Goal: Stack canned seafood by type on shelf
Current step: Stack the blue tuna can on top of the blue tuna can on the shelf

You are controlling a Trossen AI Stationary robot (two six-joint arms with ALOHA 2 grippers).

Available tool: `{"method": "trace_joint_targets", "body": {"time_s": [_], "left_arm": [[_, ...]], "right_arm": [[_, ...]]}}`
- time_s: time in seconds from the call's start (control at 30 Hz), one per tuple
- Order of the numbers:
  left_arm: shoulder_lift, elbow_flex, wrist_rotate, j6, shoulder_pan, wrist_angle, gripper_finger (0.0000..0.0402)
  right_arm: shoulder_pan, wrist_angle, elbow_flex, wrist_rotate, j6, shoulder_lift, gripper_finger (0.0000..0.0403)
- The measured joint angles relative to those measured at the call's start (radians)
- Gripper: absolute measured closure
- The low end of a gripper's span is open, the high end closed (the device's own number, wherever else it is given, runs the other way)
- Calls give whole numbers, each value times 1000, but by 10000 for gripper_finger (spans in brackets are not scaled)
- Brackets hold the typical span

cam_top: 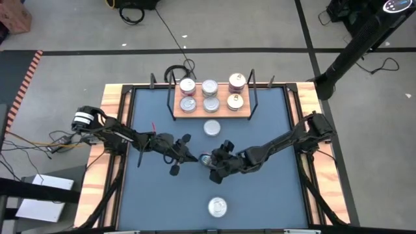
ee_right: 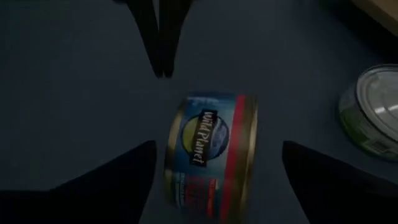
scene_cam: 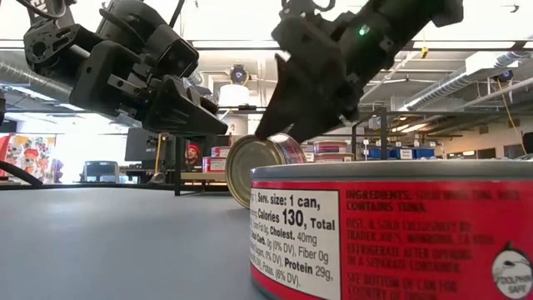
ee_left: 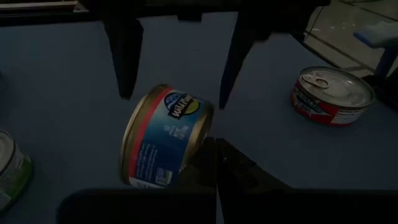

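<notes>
Cans on shelf: 6 | loose on table: 3 | left fingers clenched | right fingers released, straddling tipped can

The blue table has a light wooden rim along its left and right sides and stands on a grey floor crossed by dark tape lines. A black cable runs over the floor from the far side toward the table's far edge, where it coils. To the left of the table lie thin wires, and near the left corner sits a white box. A dark stand slants across the floor at far right. A strip with orange and black stripes lies at far left. In the low view, a person in a red cap shows in the room beyond the table, under ceiling ducts.
</notes>
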Motion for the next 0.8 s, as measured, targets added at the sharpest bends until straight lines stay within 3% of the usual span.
{"method": "trace_joint_targets", "body": {"time_s": [0.33,0.8], "left_arm": [[0,0,0,0,0,2,400],[0,0,-1,-3,0,5,400]], "right_arm": [[-5,-72,65,-17,-35,58,69],[-31,-124,66,-101,-66,42,193]]}}
